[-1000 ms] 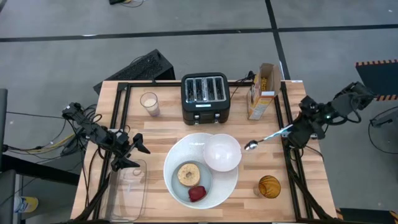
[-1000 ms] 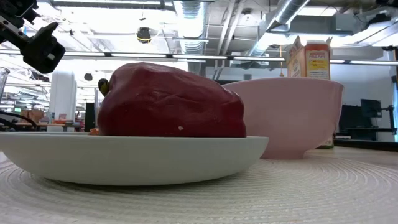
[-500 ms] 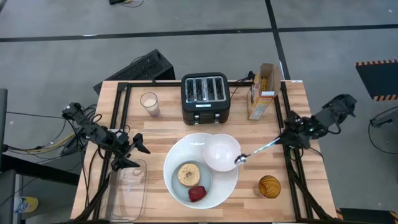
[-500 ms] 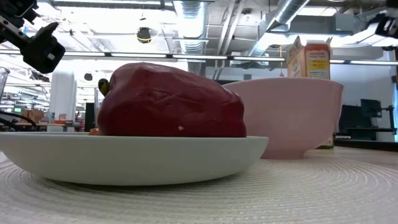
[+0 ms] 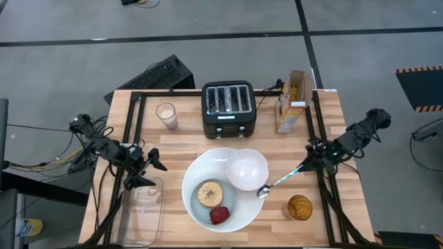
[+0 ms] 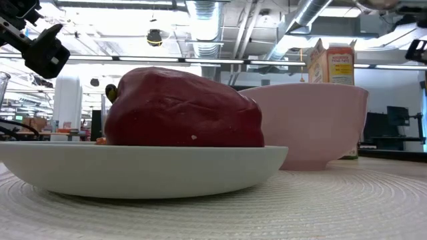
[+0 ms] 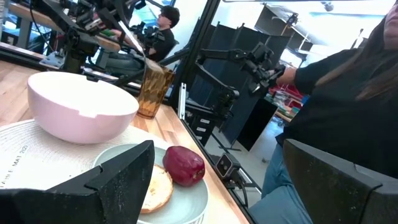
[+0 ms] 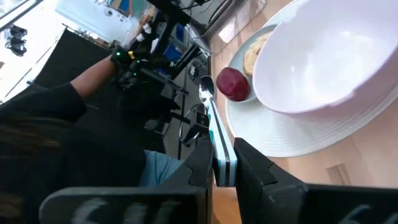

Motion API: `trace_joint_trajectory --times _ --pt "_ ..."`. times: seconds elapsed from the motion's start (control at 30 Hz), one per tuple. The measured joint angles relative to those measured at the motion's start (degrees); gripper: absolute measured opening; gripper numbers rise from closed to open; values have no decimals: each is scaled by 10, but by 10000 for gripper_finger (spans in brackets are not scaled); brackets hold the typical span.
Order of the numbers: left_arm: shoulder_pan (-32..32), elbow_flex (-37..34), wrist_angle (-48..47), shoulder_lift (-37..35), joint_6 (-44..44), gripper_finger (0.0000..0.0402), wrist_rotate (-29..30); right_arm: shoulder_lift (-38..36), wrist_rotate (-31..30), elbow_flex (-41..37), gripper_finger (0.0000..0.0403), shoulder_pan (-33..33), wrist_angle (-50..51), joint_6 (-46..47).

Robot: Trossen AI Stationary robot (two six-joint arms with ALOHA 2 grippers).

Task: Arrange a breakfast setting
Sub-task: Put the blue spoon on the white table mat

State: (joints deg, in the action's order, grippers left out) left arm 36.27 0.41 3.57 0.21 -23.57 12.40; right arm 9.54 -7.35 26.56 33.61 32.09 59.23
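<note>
Right gripper [image 5: 313, 156] clamped on blue-handled metal spoon [image 5: 280, 180], scoop just beside round white bowl [image 5: 247, 169]. Left gripper [image 5: 147, 170] spread wide, empty, well left of bowl.

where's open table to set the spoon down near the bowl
Bare wood lies between the big plate and the amber cup, and between the toaster and cereal box. The plate itself is crowded with bowl, bagel and red piece.
</note>
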Motion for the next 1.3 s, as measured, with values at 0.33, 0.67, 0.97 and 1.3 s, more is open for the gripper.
trace_joint_trajectory --times 0.33,0.67,0.97,1.3 --pt "0 0 0 0 0 340 0 2 16 -83 57 0 -94 27" --pt "0 0 0 0 0 340 0 2 32 -132 57 0 -120 61" --pt "0 0 0 0 0 340 0 2 30 -176 57 0 -169 102" --pt "0 0 0 0 0 340 0 30 7 -197 57 0 -188 153"
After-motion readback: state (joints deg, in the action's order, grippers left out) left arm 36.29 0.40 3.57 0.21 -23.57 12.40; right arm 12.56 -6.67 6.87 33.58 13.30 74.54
